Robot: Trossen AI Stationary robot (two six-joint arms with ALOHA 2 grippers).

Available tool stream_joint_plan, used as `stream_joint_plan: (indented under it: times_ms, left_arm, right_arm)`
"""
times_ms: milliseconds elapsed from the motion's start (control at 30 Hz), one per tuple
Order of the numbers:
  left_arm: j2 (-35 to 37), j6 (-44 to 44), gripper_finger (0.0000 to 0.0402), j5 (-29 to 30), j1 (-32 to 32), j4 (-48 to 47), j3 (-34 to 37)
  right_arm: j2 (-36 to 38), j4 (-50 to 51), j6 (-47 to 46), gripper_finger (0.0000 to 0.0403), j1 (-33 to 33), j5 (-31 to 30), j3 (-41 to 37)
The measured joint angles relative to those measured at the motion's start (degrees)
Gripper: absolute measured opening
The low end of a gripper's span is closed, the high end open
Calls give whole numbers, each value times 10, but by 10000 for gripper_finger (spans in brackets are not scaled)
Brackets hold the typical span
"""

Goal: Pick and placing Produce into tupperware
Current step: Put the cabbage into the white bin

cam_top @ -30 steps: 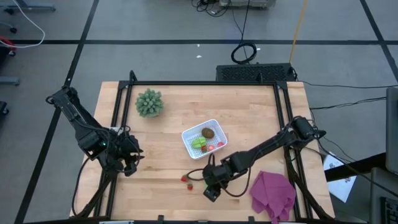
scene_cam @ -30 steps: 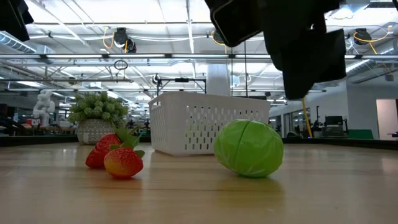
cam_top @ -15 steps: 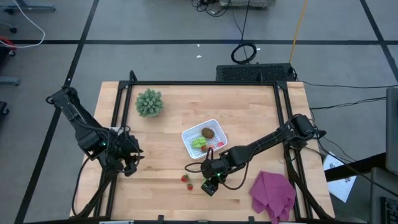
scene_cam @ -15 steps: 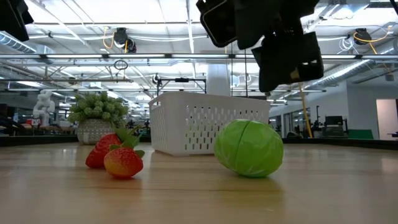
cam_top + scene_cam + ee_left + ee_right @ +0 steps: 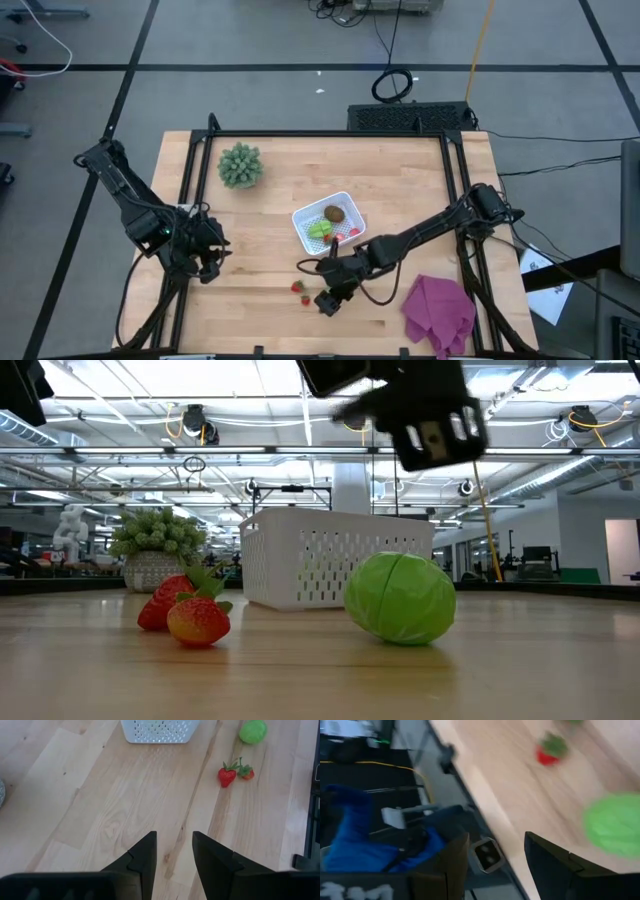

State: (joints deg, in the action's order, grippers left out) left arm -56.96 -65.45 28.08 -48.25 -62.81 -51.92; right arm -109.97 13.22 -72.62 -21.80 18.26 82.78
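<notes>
Pale wooden table (image 5: 270,210) carries a small white rectangular plastic tupperware (image 5: 303,222) with perforated walls, sitting near the middle. It already holds a brown round produce piece (image 5: 334,213), a green leafy piece (image 5: 320,230) and a pink-red ball (image 5: 353,232). Outside it, toward the front edge, lie two red toy strawberries (image 5: 301,291), touching or nearly so, and a round green cabbage-like ball (image 5: 400,598).

The right gripper (image 5: 328,300) hangs above the table just beside the strawberries, on the side away from the left arm. Its jaws are spread with nothing between them, as the right wrist view shows (image 5: 495,865). In that view the green ball lies well off to the right of the jaws, cut by the edge of the view, and a strawberry sits farther on. The ball is round, so it has no long axis to line up with. The right arm is clearly the nearer one to all the loose produce. It will take a larger move and a turn to put the ball between the jaws.

The left gripper (image 5: 205,255) waits at the left side of the table, well apart from the produce, its jaws a narrow gap apart and empty (image 5: 172,857).

From above, the arm hides the green ball. The low view shows it resting on the table in front of the tupperware, apart from the strawberries, with the right gripper raised clear above it.
</notes>
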Motion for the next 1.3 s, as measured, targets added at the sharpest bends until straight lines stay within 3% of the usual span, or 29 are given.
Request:
stream_joint_plan:
  times_ms: [333,667,800,1100,1300]
  left_arm:
    - [0,5,127,0,0,0,0]
    - [0,9,127,2,0,9,0]
    - [-5,48,127,4,0,59,0]
    - [-91,99,127,-45,-12,189,0]
    - [-154,106,127,-46,-27,285,0]
  right_arm:
    - [0,-120,9,180,-8,-17,0]
    - [0,-118,50,180,-25,-66,0]
    - [0,-121,83,180,-34,-87,0]
    - [7,-215,271,180,-34,-110,0]
    - [80,-225,433,180,1,-124,0]
